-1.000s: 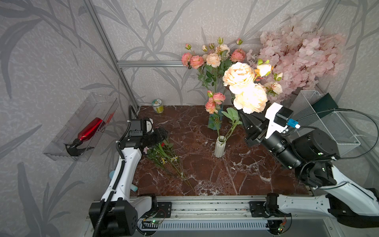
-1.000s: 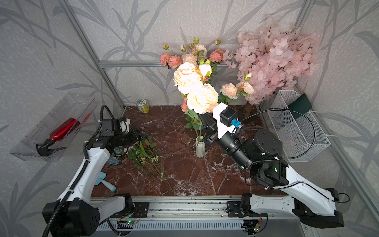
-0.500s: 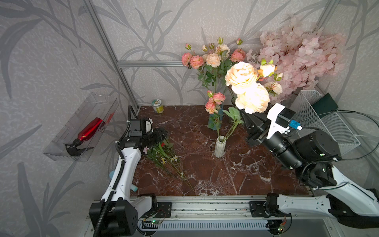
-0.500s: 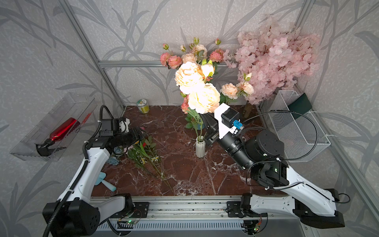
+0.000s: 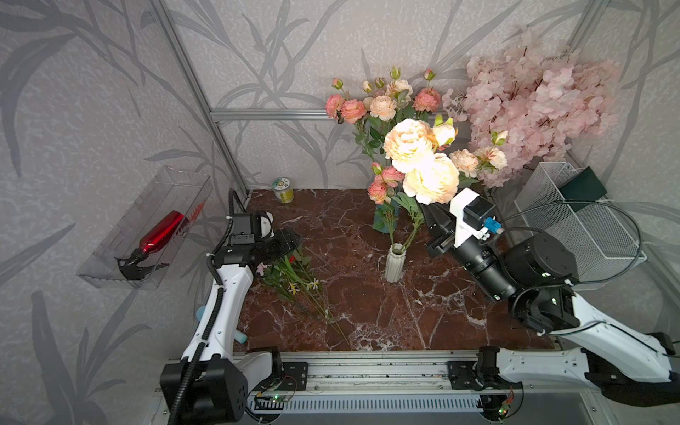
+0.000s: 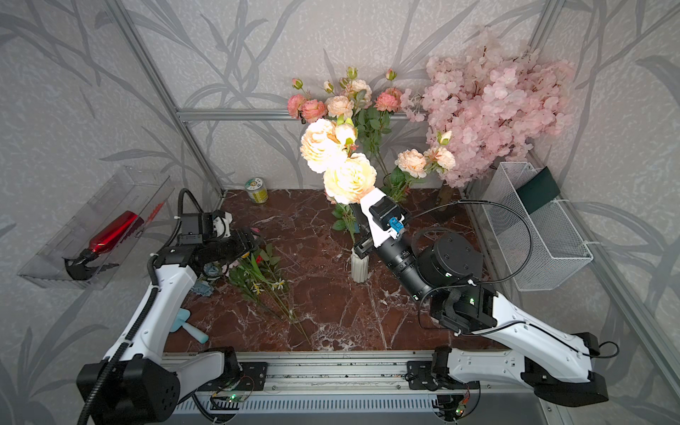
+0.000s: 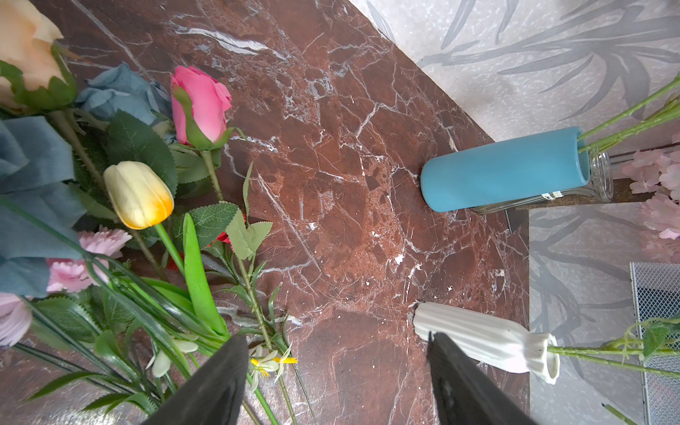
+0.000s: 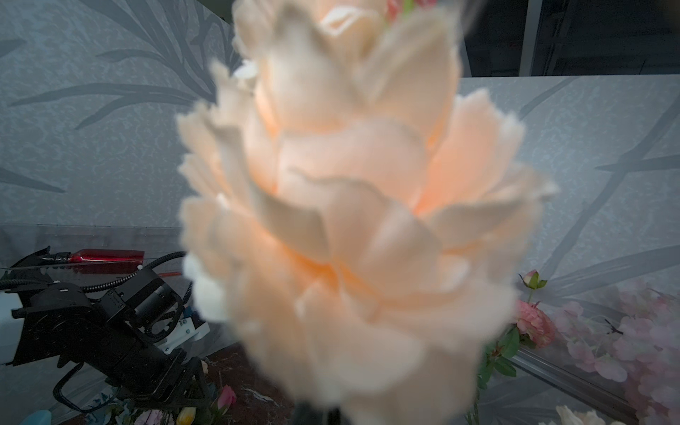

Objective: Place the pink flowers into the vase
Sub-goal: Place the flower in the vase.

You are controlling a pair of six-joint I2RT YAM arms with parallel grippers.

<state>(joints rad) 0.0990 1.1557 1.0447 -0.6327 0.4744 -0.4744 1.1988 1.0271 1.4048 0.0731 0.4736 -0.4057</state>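
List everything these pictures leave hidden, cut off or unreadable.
- Right gripper: its grip on the pink flowers is hidden; the blurred bloom fills the right wrist view, and bloom and wrist camera cover it in both top views.
- Vase: the right arm covers its mouth in a top view.
- Loose bunch: the left arm covers most heads in both top views.
- Can: label too small to read.

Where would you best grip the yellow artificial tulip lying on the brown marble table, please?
Probably its bare green stem just below the head of the yellow artificial tulip, from above with the open left hand: it lies flat, and the head looks soft.
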